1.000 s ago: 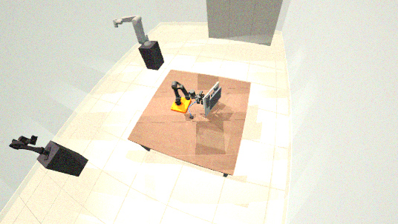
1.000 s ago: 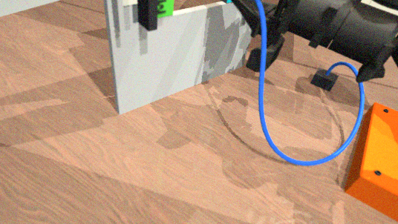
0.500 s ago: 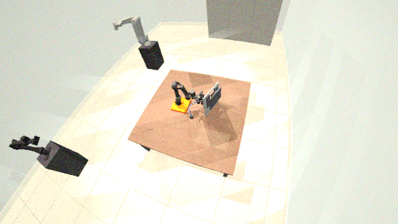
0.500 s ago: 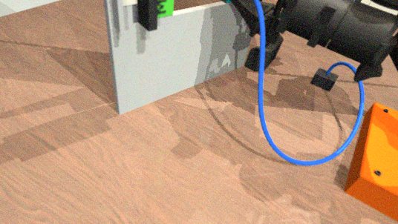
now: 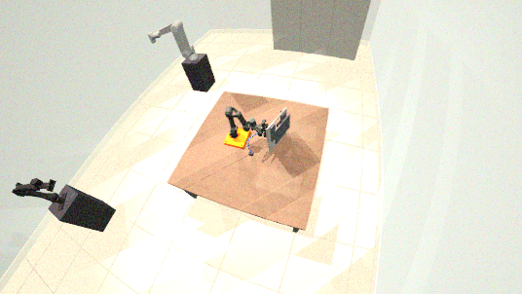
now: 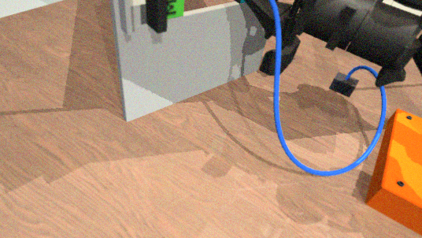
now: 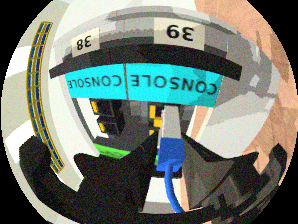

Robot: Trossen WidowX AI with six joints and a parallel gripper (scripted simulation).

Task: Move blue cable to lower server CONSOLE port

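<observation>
The table (image 5: 243,180) (image 6: 149,189) is being viewed whole from high above and afar, while its panel (image 5: 273,140) (image 6: 189,59) is being shown close, from obliquely above, in the exterior view; the panel's ports are being faced closely from the wrist.

Three arms (image 5: 232,122) (image 5: 181,41) (image 5: 41,192) (image 6: 366,35): one on the one table (image 5: 209,170) (image 6: 157,197), two on two big dark blocks (image 5: 199,73) (image 5: 85,209). One orange base (image 5: 242,142) (image 6: 403,158), two screws showing (image 6: 409,117) (image 6: 400,184). One upright panel (image 5: 272,140) (image 6: 189,55). One blue cable (image 5: 248,146) (image 6: 277,98) (image 7: 170,192), one plug (image 7: 170,150), one small dark box (image 5: 251,154) (image 6: 343,83). Two number tags (image 7: 85,42) (image 7: 179,32), two CONSOLE labels (image 7: 95,82) (image 7: 173,85). Two fingers.
</observation>
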